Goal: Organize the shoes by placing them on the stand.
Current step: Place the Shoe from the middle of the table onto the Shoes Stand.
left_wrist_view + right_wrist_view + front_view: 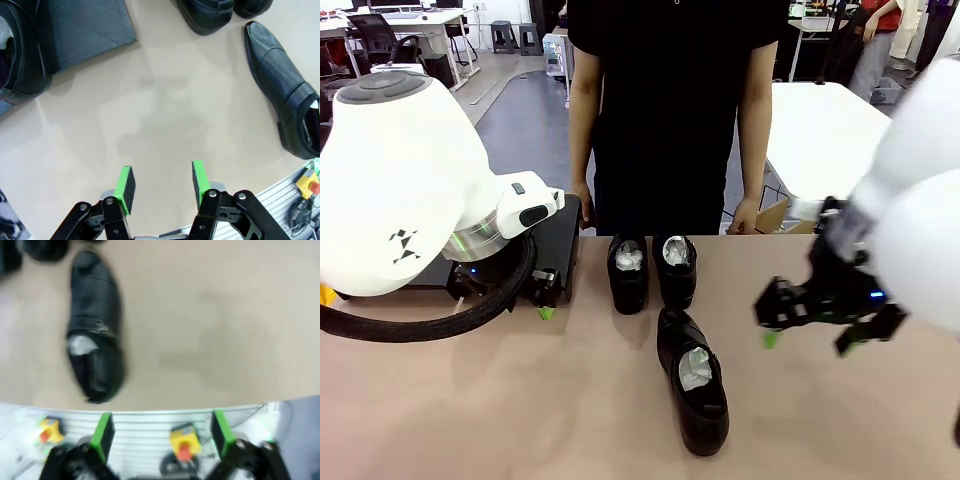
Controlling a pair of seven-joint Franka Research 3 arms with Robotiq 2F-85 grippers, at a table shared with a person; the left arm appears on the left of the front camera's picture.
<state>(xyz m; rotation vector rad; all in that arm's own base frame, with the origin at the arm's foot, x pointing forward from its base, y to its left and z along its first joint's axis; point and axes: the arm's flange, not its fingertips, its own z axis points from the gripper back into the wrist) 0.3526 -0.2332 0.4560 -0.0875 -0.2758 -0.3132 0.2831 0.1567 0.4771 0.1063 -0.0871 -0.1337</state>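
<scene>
Both hang empty with jaws apart: the right gripper [809, 344] wide, the left gripper [162, 182] narrower. The loose shoe [692, 380] lies between them, ahead and left of the right one. Its glossy, stiff leather looks slippery but light with its crumpled paper [695, 368] stuffing, so it is likely best pinched across the collar. The matte, flat stand [85, 30] sits ahead-left of the left gripper.

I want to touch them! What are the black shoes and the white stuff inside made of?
The shoes look like glossy black leather, or a lookalike: light shines off them, and one toe is dimpled. The white stuffing looks like crumpled paper: wrinkly and dull.
</scene>
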